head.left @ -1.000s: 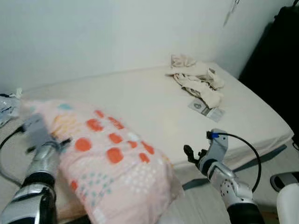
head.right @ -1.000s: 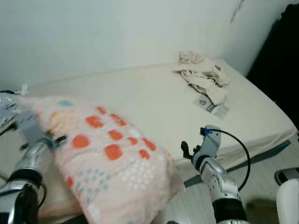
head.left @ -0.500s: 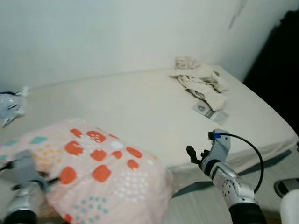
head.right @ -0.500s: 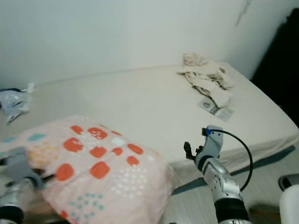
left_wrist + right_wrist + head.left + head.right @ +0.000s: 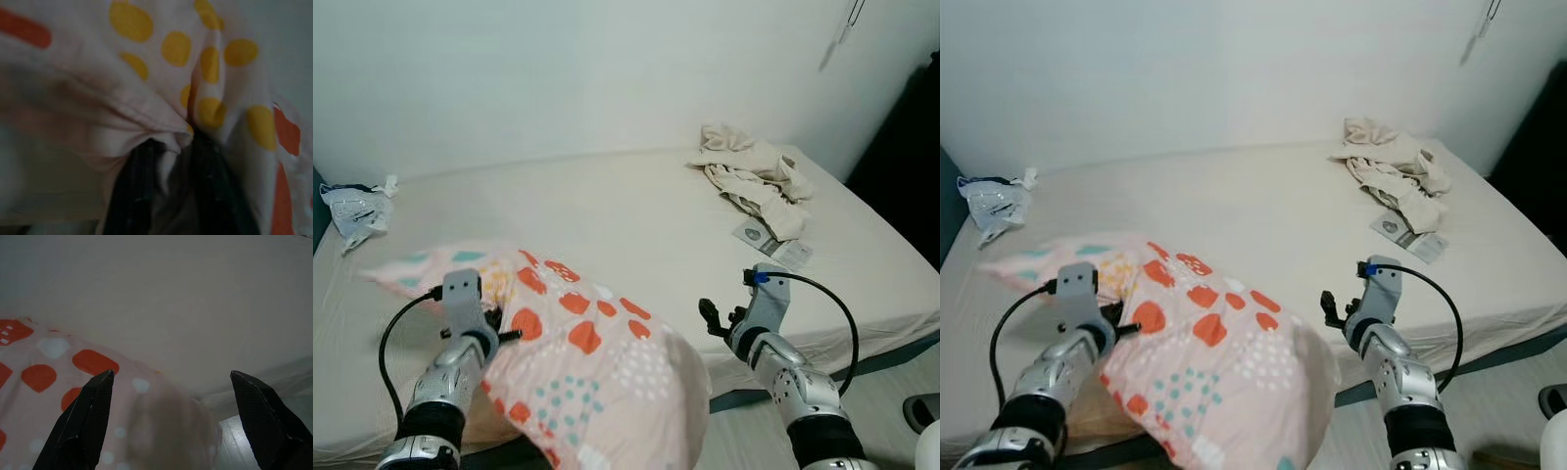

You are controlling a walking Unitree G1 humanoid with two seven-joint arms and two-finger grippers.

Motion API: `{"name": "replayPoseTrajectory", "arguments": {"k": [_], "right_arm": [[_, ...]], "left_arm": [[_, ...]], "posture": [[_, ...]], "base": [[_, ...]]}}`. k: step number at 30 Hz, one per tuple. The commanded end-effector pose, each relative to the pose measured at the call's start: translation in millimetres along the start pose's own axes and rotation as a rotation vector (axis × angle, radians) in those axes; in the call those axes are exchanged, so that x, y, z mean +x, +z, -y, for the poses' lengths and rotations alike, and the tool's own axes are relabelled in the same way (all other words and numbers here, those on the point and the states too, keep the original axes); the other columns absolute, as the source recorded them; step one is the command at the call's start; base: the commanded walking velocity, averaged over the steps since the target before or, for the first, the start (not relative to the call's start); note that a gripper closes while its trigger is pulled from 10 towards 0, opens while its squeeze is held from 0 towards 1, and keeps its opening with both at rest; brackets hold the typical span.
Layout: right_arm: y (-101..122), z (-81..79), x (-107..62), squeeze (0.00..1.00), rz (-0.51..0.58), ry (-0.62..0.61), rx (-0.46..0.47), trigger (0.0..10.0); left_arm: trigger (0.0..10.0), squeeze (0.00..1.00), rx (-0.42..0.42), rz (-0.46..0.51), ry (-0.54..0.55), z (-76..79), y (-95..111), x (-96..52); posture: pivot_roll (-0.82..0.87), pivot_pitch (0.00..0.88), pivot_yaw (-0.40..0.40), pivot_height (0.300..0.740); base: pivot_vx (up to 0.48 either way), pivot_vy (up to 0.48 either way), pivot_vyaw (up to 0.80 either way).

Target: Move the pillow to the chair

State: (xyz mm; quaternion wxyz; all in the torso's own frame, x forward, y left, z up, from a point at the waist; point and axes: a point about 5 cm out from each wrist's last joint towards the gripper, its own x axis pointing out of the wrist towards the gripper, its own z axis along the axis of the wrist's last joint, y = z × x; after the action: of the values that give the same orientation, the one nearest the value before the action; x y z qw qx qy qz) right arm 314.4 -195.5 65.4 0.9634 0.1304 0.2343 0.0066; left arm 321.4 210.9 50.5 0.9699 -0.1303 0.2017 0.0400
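The left claw (image 5: pixel 487 328) is pinching a bunched fold of the spotted pillow (image 5: pixel 607 372), light and floppy I'd guess (sagging off the bed (image 5: pixel 607 225) edge), while the right claw (image 5: pixel 717 321), spread wide, hovers beside it.

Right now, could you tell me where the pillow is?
The pillow lies at the near edge of the bed, on the robot's left, pinched by the left gripper; the open right gripper hovers beside it.
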Motion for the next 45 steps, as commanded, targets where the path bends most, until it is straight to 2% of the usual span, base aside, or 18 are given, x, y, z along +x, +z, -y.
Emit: {"name": "replayPoseTrajectory", "arguments": {"k": [1, 3, 6, 7, 8, 9, 10, 11, 12, 19, 22, 27, 28, 29, 31, 37, 41, 45], "right_arm": [[-25, -5.0, -1.6, 0.00, -0.140, 0.059, -0.056, 10.0], [-46, -9.2, -3.6, 0.00, -0.224, 0.109, -0.032, 10.0], [-55, -11.2, -4.5, 0.00, -0.268, 0.128, 0.023, 10.0], [-60, -12.2, -5.2, 0.00, -0.295, 0.138, 0.038, 10.0], [-60, -12.2, -5.2, 0.00, -0.295, 0.138, 0.038, 10.0], [-71, -10.1, -7.3, 0.00, -0.353, 0.138, 0.055, 10.0], [-71, -10.1, -7.3, 0.00, -0.353, 0.138, 0.055, 10.0], [-74, -7.4, -8.5, 0.00, -0.370, 0.129, 0.059, 10.0], [-77, -4.2, -9.5, 0.00, -0.380, 0.116, 0.065, 10.0], [-77, 0.0, -12.6, 0.00, -0.395, 0.127, 0.146, 10.0], [-94, 7.8, -19.4, 0.00, -0.458, 0.096, 0.232, 10.0], [-101, 11.1, -22.7, 0.00, -0.466, 0.072, 0.299, 10.0], [-111, 12.2, -23.3, 0.00, -0.460, 0.052, 0.436, 10.0], [-114, 12.1, -23.2, 0.00, -0.460, 0.045, 0.480, 10.0], [-120, -1.8, -18.5, 0.00, -0.481, 0.103, 0.535, 10.0], [-120, -13.6, -10.7, 0.00, -0.469, 0.124, 0.619, 10.0], [-114, -29.4, 0.5, 0.00, -0.428, 0.126, 0.744, 10.0], [-102, -47.3, 10.6, 0.00, -0.394, 0.151, 0.803, 9.8]], "left_arm": [[10.0, 1.00, 0.005, -0.030, -0.025, 11.2, -4, 2.4], [10.0, 1.00, 0.018, -0.026, -0.036, 16.4, -3, 4.4], [10.0, 1.00, 0.033, -0.024, -0.042, 18.6, -2, 5.2], [10.0, 0.53, 0.039, -0.023, -0.045, 19.1, -2, 5.5], [10.0, 0.53, 0.039, -0.023, -0.045, 19.1, -2, 5.5], [10.0, 0.00, 0.034, -0.022, -0.052, 20.0, -1, 5.5], [10.0, 0.00, 0.034, -0.022, -0.052, 20.0, -1, 5.5], [3.1, 0.00, 0.027, -0.020, -0.059, 20.4, 0, 5.3], [0.0, 0.00, 0.012, -0.017, -0.062, 20.2, 1, 5.1], [0.0, 0.00, -0.035, -0.004, -0.064, 17.5, 5, 4.9], [0.0, 0.00, -0.061, 0.010, -0.042, 13.7, 8, 5.1], [0.0, 0.00, -0.072, 0.015, -0.031, 11.5, 10, 4.8], [0.0, 0.00, -0.068, 0.015, -0.029, 9.5, 10, 4.0], [0.0, 0.00, -0.066, 0.015, -0.029, 9.0, 10, 3.7], [0.0, 0.00, -0.032, 0.008, -0.041, 8.0, 10, 2.9], [0.0, 0.00, -0.003, 0.011, -0.043, 6.8, 12, 1.8], [0.0, 0.00, 0.019, 0.026, -0.036, 5.2, 16, 0.9], [0.0, 0.00, 0.037, 0.031, -0.038, 4.6, 18, 0.0]], "posture": [[-0.03, 0.108, -0.019, 0.740], [-0.03, 0.108, -0.019, 0.740], [-0.03, 0.113, -0.018, 0.740], [-0.03, 0.113, -0.018, 0.740], [-0.03, 0.113, -0.018, 0.740], [-0.02, 0.115, -0.018, 0.740], [-0.02, 0.115, -0.018, 0.740], [-0.02, 0.115, -0.018, 0.740], [-0.02, 0.116, -0.017, 0.740], [-0.03, 0.117, -0.014, 0.740], [-0.02, 0.127, -0.014, 0.740], [-0.02, 0.135, -0.013, 0.740], [-0.01, 0.148, -0.001, 0.740], [-0.01, 0.148, -0.001, 0.740], [0.00, 0.160, 0.004, 0.740], [0.01, 0.168, 0.006, 0.740], [0.03, 0.172, 0.004, 0.740], [0.04, 0.172, 0.004, 0.740]], "base": [[0.000, 0.000, 0.00], [0.000, 0.000, 0.00], [0.000, 0.000, 0.00], [0.000, 0.000, 0.00], [0.000, 0.000, 0.00], [0.000, 0.000, 0.00], [0.000, 0.000, 0.00], [0.000, 0.000, 0.00], [0.000, 0.000, 0.00], [0.000, 0.000, 0.00], [0.000, 0.000, 0.00], [0.000, 0.000, 0.00], [0.000, 0.000, 0.00], [0.000, 0.000, 0.00], [0.000, 0.000, 0.00], [0.000, 0.000, 0.00], [0.000, 0.000, 0.00], [0.000, 0.000, 0.00]]}}
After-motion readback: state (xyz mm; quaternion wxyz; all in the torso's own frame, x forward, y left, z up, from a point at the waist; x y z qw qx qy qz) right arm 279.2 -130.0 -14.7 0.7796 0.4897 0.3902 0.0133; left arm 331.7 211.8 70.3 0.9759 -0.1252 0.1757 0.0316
